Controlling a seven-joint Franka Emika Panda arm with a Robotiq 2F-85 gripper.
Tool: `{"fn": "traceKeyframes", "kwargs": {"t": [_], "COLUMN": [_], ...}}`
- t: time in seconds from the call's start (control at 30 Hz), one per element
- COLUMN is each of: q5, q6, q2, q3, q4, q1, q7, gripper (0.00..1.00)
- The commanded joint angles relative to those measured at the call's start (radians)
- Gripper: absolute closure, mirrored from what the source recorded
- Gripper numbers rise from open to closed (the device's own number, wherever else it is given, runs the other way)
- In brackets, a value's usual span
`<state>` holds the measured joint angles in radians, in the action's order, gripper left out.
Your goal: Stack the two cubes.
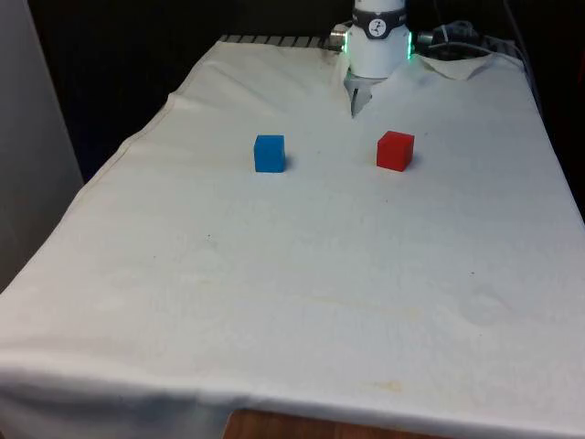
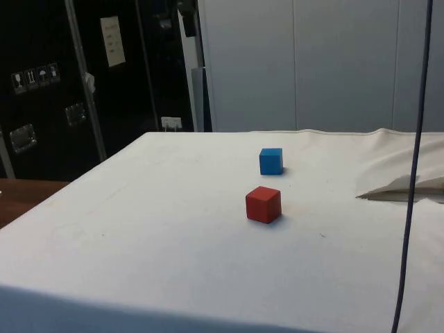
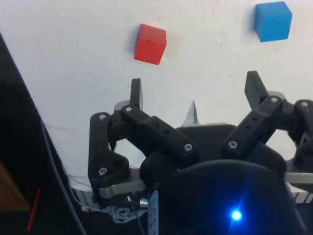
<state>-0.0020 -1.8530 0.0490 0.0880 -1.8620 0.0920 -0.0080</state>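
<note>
- Both cubes sit toward the table's point(image 1: 302, 302) far end: blue cube point(image 1: 270, 153) and red cube point(image 1: 395, 150), well apart, neither stacked.
- My hand point(image 3: 193, 93) hangs spread wide and empty high above the table.
- I judge nothing is started; next I must descend squarely over one cube and grip it.

White cloth point(image 1: 302, 302) drapes the worktop; beyond it stand dark cabinets point(image 2: 76, 76) and pale wall panels point(image 2: 312, 62).
</note>
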Motion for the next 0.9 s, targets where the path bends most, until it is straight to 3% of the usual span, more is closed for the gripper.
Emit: {"fn": "traceKeyframes", "kwargs": {"t": [0.0,0.23,0.47,0.77,0.87], "q5": [-0.007,-0.01,-0.027,-0.024,-0.028], "q6": [-0.001,0.0,-0.068,-0.106,-0.155], "q2": [-0.005,-0.013,-0.058,-0.056,-0.063], "q3": [-0.003,-0.009,-0.015,-0.01,-0.008], "q4": [-0.005,-0.014,-0.087,-0.117,-0.151], "q1": [0.003,0.003,0.003,0.001,-0.002], "q7": [0.008,0.007,0.013,0.001,-0.006], "gripper": [0.0,0.0,0.0,0.0,0.0]}}
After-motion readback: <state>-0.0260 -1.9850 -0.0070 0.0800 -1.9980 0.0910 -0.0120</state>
